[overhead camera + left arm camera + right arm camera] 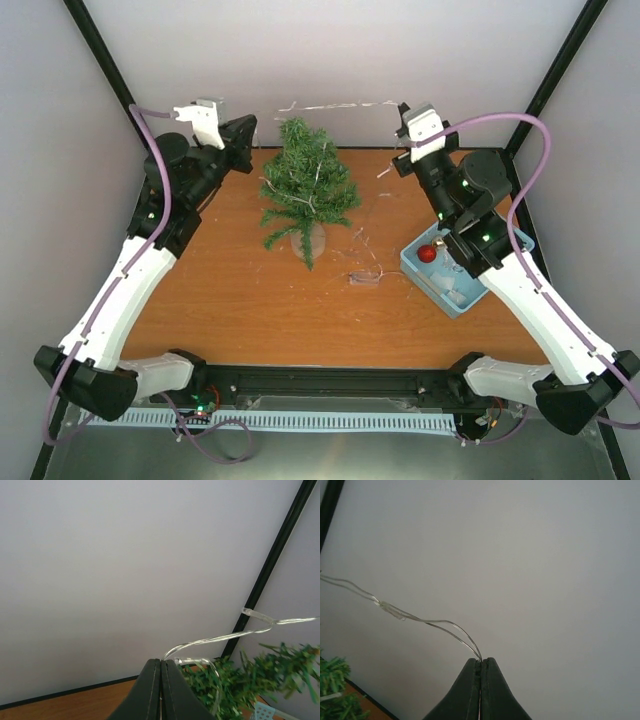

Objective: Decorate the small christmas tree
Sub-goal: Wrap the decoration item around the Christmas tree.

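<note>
Your small christmas tree [307, 192] stands on the wooden table [250, 310]. The left gripper [161, 666] and right gripper [481, 664] are each clamped on the fairy-light wire [330, 104], stretched just above its tip. To the tree's right sits a blue tray [408, 266] holding a red bauble [427, 254], with the battery pack [365, 279] lying between.

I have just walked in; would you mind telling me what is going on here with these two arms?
The left gripper and the right gripper are each shut on a thin wire light string, holding it stretched between them up by the top of the small christmas tree. Part of the string seems to lie in the tree's branches already. A red bauble sits in the blue tray on the table.
</note>
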Motion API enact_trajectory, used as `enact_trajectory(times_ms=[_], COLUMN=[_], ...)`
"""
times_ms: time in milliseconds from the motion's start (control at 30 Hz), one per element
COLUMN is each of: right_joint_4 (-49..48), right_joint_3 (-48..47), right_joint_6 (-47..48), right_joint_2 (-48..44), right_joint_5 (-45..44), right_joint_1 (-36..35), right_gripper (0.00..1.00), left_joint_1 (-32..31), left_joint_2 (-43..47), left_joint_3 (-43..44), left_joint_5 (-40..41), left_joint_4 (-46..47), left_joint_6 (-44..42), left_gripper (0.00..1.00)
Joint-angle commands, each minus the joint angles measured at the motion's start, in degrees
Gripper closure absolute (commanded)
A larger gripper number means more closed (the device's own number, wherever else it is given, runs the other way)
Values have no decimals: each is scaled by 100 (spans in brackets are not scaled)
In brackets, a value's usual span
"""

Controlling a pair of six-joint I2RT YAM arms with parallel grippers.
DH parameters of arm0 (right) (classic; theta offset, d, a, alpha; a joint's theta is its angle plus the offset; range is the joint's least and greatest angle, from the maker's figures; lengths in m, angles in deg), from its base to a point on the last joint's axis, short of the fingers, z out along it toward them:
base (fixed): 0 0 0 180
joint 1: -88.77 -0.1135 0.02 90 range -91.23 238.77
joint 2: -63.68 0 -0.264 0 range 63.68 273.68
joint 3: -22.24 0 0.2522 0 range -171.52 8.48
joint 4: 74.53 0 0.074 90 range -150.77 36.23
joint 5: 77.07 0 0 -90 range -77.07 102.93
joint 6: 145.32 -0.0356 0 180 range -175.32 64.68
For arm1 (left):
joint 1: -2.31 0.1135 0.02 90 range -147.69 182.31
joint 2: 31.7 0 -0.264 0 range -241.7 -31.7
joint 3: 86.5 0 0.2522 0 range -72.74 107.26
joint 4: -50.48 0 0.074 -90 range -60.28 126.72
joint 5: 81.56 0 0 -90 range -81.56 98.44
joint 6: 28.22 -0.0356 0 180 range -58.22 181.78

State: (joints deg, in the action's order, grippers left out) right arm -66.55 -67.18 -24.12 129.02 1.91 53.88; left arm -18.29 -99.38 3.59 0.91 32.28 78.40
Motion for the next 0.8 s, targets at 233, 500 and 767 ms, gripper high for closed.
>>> enact_trajectory(times_ms=[233,500,767], right_joint_4=[842,1504,1865], right_joint_3=[-363,-444,-243], right_joint_6=[-896,-1331,-1745], right_joint_2=[633,939,840], right_joint_5=[668,890,1141], right_joint_1=[847,1114,1439], right_gripper=[97,97,97], left_joint_1=[56,74,75], left_joint_2=[-770,-1208,-1105], left_joint_3=[777,1102,1043], left_joint_5=[-69,-208,-414], left_joint_4=[-253,-935,-1289], left_joint_6=[162,169,187], left_gripper=[99,97,85])
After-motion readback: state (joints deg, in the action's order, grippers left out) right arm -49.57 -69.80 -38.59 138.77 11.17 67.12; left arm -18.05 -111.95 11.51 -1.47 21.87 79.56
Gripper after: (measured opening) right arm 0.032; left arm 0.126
